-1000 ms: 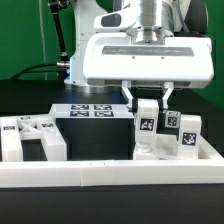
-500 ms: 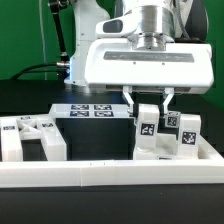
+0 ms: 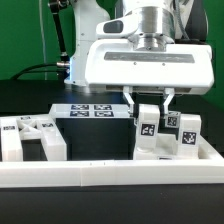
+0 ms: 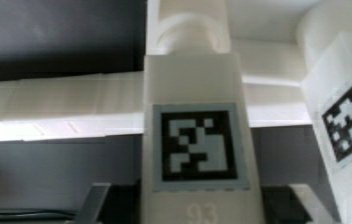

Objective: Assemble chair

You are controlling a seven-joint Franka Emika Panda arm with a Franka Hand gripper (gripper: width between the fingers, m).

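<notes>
My gripper (image 3: 148, 100) hangs over the exterior view's right part of the table, shut on an upright white chair post (image 3: 147, 122) that carries a black-and-white tag. The post's lower end reaches down among other white chair pieces (image 3: 184, 136) standing just to its right. In the wrist view the held chair post (image 4: 194, 110) runs straight out between my dark fingers (image 4: 105, 202), tag facing the camera, and my gripper (image 4: 203, 205) grips it near its end. A second tagged piece (image 4: 342, 110) stands close beside it.
Chunky white tagged chair pieces (image 3: 25, 137) lie at the exterior view's left. The marker board (image 3: 88, 111) lies flat behind the middle. A long plain white rail (image 3: 110, 173) runs along the front edge. A black cable (image 3: 35, 68) trails at the back left.
The gripper and the held post have sunk slightly over the last second. The grip has not changed and the other pieces have stayed put.
</notes>
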